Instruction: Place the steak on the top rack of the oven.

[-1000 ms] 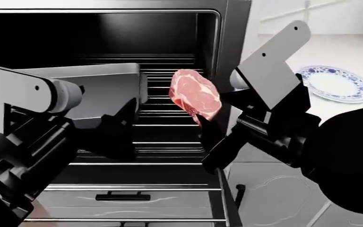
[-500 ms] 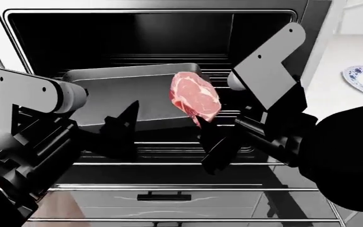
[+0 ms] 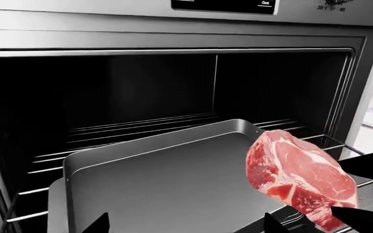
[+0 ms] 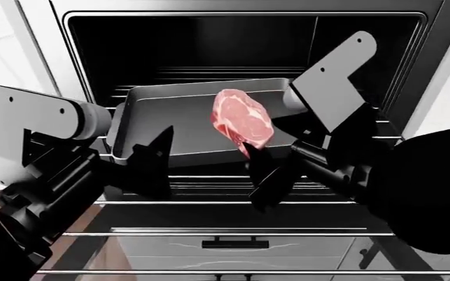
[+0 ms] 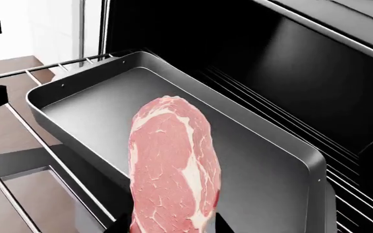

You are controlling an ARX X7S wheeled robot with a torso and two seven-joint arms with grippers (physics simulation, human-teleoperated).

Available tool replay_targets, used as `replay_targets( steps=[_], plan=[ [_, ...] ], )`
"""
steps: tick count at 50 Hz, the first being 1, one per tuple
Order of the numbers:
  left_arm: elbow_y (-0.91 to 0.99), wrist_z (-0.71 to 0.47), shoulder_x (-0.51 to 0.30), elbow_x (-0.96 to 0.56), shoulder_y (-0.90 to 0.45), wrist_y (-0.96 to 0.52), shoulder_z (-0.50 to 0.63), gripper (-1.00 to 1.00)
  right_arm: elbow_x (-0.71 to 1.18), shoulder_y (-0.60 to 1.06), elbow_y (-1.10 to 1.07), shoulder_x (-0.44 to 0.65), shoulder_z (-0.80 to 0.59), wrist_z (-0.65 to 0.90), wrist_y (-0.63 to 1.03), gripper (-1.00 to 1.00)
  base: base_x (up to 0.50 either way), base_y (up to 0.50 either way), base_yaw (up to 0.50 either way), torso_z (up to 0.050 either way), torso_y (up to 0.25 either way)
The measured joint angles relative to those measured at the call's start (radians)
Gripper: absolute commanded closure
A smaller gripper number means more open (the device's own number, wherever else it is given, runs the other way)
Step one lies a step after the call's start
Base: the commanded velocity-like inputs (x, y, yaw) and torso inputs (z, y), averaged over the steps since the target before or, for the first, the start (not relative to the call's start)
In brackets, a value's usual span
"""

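Your right gripper point(image 4: 250, 153) was clamped on the lower edge of the steak point(image 4: 243, 121), holding it upright in the air in front of the open oven point(image 4: 241, 35), above the near right part of the grey baking tray point(image 4: 170, 114). Your left gripper point(image 4: 153, 158) hung spread and empty, near the tray's left front.

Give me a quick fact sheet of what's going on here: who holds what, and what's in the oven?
Held item: steak, raw, upright, in the air
Holder: right gripper, shut on its lower edge
Left gripper: open, holding nothing
Oven: open, dark inside
In the oven: grey baking tray on a wire rack
Steak versus tray: above the tray, not resting on it
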Motion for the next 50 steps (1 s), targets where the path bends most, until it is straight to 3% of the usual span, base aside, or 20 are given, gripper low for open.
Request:
replay_targets(
  steps=[24, 50],
  plan=[
    [0.011, -0.002, -0.030, 0.000, 0.012, 0.016, -0.020, -1.00, -0.237, -0.012, 0.238, -0.108, -0.033, -0.243, -0.042, 1.00, 0.00, 0.00, 0.00, 0.000, 0.000],
    [0.013, 0.004, -0.050, 0.008, 0.016, 0.021, -0.022, -1.00, -0.484, 0.124, 0.655, -0.296, -0.156, -0.593, -0.025, 1.00, 0.00, 0.00, 0.00, 0.000, 0.000]
  ],
)
